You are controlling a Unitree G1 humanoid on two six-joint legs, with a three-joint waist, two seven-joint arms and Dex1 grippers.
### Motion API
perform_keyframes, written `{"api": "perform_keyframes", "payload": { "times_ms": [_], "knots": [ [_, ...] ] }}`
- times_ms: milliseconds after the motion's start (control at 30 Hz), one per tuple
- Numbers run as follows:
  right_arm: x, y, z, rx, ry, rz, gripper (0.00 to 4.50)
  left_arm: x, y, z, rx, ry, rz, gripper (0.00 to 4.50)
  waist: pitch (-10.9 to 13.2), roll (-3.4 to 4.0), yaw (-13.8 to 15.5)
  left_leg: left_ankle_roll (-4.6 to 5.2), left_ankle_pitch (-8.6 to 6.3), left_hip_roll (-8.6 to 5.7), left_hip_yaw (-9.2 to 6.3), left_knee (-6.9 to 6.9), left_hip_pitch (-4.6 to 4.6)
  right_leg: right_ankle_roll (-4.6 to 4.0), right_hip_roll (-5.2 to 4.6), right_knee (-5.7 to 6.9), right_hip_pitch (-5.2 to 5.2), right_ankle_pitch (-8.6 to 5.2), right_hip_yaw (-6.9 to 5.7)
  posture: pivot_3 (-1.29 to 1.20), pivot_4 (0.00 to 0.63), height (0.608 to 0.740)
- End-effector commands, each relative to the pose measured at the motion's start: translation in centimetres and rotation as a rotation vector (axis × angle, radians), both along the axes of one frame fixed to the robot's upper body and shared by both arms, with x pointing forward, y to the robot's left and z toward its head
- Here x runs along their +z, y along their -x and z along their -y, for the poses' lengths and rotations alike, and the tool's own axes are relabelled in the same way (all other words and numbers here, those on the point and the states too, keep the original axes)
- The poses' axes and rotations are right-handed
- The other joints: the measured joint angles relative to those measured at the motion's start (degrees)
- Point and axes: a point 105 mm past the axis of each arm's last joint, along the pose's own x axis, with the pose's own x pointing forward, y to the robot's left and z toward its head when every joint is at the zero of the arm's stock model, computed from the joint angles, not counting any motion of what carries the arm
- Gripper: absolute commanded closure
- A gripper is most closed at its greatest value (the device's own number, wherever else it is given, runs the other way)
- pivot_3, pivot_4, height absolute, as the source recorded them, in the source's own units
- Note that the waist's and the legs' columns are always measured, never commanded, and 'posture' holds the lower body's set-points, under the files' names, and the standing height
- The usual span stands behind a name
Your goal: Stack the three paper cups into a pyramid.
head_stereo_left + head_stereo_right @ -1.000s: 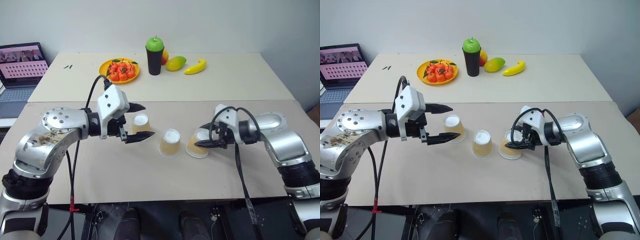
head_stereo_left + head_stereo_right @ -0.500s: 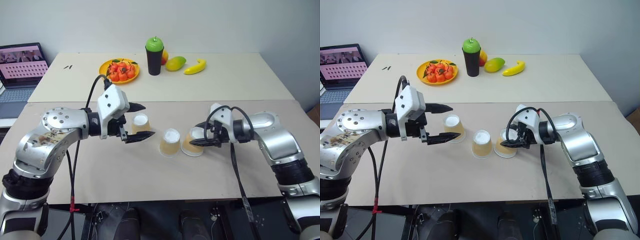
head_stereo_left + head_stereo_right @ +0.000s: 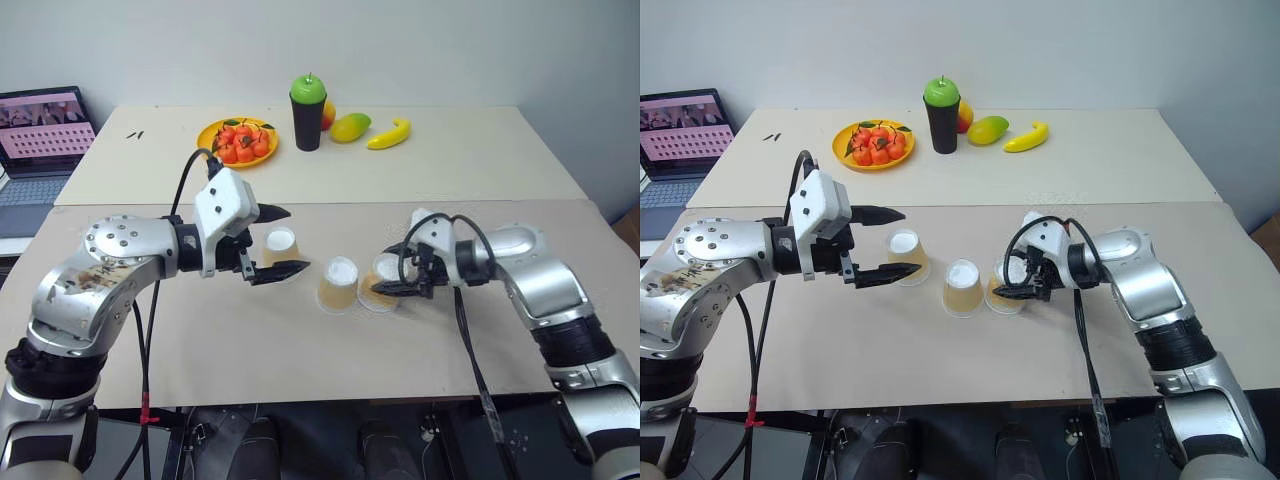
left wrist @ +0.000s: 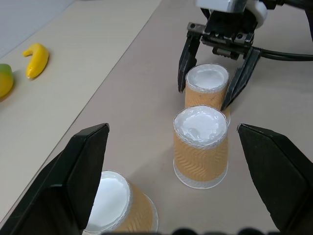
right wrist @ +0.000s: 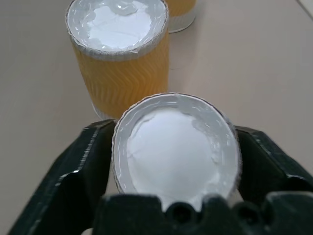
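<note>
My right pincer stands spread around the right cup, just beside the middle cup (base pair done, I judge); left pincer, spread empty beside the left cup, should lift it on top

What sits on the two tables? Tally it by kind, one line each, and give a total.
tan paper cups: 3
black cup: 1
green apple on it: 1
reddish fruit half hidden behind it: 1
mango: 1
banana: 1
yellow plate of red fruit: 1
laptop: 1
Total: 10
</note>
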Motion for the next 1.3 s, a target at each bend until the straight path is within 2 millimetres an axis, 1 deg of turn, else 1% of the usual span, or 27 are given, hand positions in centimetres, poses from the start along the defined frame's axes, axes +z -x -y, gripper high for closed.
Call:
{"api": "perform_keyframes", "payload": {
  "times_ms": [33, 100, 267, 367, 467, 733, 800, 900, 967, 1000, 1033, 1100, 1133, 1200, 1267, 1300],
  "knots": [
    [1.2, -0.1, -0.3, 0.012, -0.013, 0.041, 0.02, 1.3, 0.3, 0.2, -0.011, 0.002, 0.069, 0.00, 0.0, 0.00, 0.0, 0.00, 0.00, 0.00, 0.00, 0.00, -0.02, 0.00, 0.00, -0.02, 0.00, 0.00, 0.00, 0.00, 0.150, 0.735],
    [1.4, 0.4, -0.4, 0.029, -0.013, 0.030, 0.02, 1.3, 0.3, 0.2, -0.011, 0.001, 0.068, 0.00, 0.0, 0.00, 0.1, 0.00, 0.00, 0.00, 0.00, -0.01, -0.03, 0.00, 0.00, -0.03, 0.00, 0.00, 0.00, 0.00, 0.150, 0.735],
    [3.1, 1.8, -0.8, 0.087, -0.079, -0.007, 0.02, 1.1, 0.1, 0.2, -0.010, 0.001, 0.066, 0.00, 0.0, 0.00, 0.1, 0.00, 0.00, 0.00, 0.00, -0.01, -0.02, 0.00, 0.00, -0.01, -0.01, 0.00, 0.00, 0.00, 0.150, 0.735],
    [3.9, 2.1, -0.7, 0.093, -0.100, -0.007, 0.02, 1.0, 0.0, 0.4, -0.013, 0.002, 0.067, 0.00, 0.0, 0.00, 0.1, 0.00, 0.00, 0.00, 0.00, -0.01, -0.02, 0.00, 0.00, -0.01, -0.01, 0.00, 0.00, 0.00, 0.150, 0.735],
    [4.9, 1.8, -0.3, 0.071, -0.124, 0.014, 0.02, 1.0, 0.0, 0.5, -0.015, 0.004, 0.068, 0.00, 0.0, -0.01, 0.2, 0.00, 0.00, 0.00, 0.00, 0.00, -0.02, 0.00, 0.00, -0.01, 0.00, 0.00, 0.00, 0.00, 0.150, 0.735],
    [6.3, 1.2, 0.5, 0.032, -0.138, 0.061, 0.02, 0.9, 0.0, 0.8, -0.023, 0.008, 0.066, 0.00, 0.0, -0.01, 0.2, 0.00, 0.00, 0.00, 0.00, -0.01, -0.03, 0.00, 0.00, -0.03, -0.01, 0.00, 0.00, 0.00, 0.150, 0.735],
    [7.0, 1.2, 1.0, 0.032, -0.142, 0.079, 0.02, 0.9, 0.0, 0.8, -0.023, 0.009, 0.064, 0.00, 0.0, -0.01, 0.1, 0.00, 0.00, 0.00, 0.00, -0.01, -0.03, 0.00, 0.00, -0.02, -0.01, 0.00, 0.00, 0.00, 0.150, 0.735],
    [9.9, 1.5, 2.0, 0.032, -0.205, 0.117, 0.02, 0.9, 0.0, 0.5, -0.016, 0.015, 0.057, 0.00, 0.0, -0.01, 0.2, 0.00, 0.00, 0.00, 0.00, 0.00, -0.03, 0.00, 0.00, -0.02, -0.01, 0.00, 0.00, 0.00, 0.150, 0.735],
    [12.0, 2.1, 2.7, 0.037, -0.252, 0.136, 0.02, 0.9, -0.1, 0.1, -0.008, 0.017, 0.052, 0.00, 0.1, -0.01, 0.2, 0.00, 0.00, 0.00, 0.00, -0.01, -0.03, 0.00, 0.00, -0.02, -0.01, 0.00, 0.00, 0.00, 0.150, 0.735],
    [12.6, 2.3, 2.9, 0.039, -0.265, 0.139, 0.02, 0.9, -0.1, 0.0, -0.004, 0.019, 0.050, 0.00, 0.1, -0.01, 0.2, 0.00, 0.00, 0.00, 0.00, -0.03, -0.03, 0.00, 0.00, -0.02, -0.01, 0.00, 0.00, 0.00, 0.150, 0.735],
    [13.3, 2.8, 3.3, 0.046, -0.278, 0.139, 0.02, 1.1, -0.1, -0.2, 0.002, 0.029, 0.045, 0.00, 0.1, -0.02, 0.2, 0.00, 0.00, 0.00, 0.00, -0.05, -0.03, 0.00, 0.00, -0.04, -0.01, 0.00, -0.01, 0.00, 0.150, 0.735],
    [14.4, 4.4, 4.9, 0.057, -0.278, 0.111, 0.02, 1.5, -0.1, -1.4, 0.043, 0.045, 0.037, 0.00, 0.1, -0.01, 0.3, 0.01, -0.01, 0.00, 0.00, -0.06, -0.04, -0.01, 0.00, -0.09, -0.01, -0.01, 0.00, 0.00, 0.150, 0.735],
    [14.4, 4.7, 5.5, 0.046, -0.263, 0.104, 0.02, 1.2, -0.1, -2.3, 0.070, 0.035, 0.029, 0.00, 0.1, -0.01, 0.3, 0.01, -0.01, 0.00, 0.00, -0.07, -0.06, -0.01, 0.00, -0.11, -0.02, -0.01, 0.00, 0.00, 0.150, 0.735],
    [14.1, 4.3, 6.4, -0.005, -0.233, 0.102, 0.02, 0.2, 0.2, -3.7, 0.114, 0.012, 0.002, 0.00, 0.1, 0.00, 0.1, 0.08, -0.05, 0.01, 0.00, -0.10, -0.06, -0.02, 0.00, -0.15, -0.02, -0.02, 0.00, 0.00, 0.150, 0.735],
    [13.8, 3.7, 6.9, -0.044, -0.216, 0.110, 0.02, -0.5, 0.4, -4.7, 0.165, 0.073, -0.024, 0.00, 0.1, 0.00, -0.4, 0.14, -0.09, 0.01, 0.06, -0.09, -0.02, -0.04, 0.00, -0.14, -0.02, -0.03, 0.04, 0.00, 0.150, 0.735],
    [13.7, 3.5, 6.9, -0.049, -0.219, 0.113, 0.02, -1.1, -0.1, -5.5, 0.233, 0.111, 0.003, 0.00, 0.1, -0.02, -0.3, 0.14, -0.09, 0.01, 0.09, -0.08, 0.02, -0.05, 0.00, -0.11, -0.03, -0.03, 0.06, 0.00, 0.150, 0.735]
  ]
}}
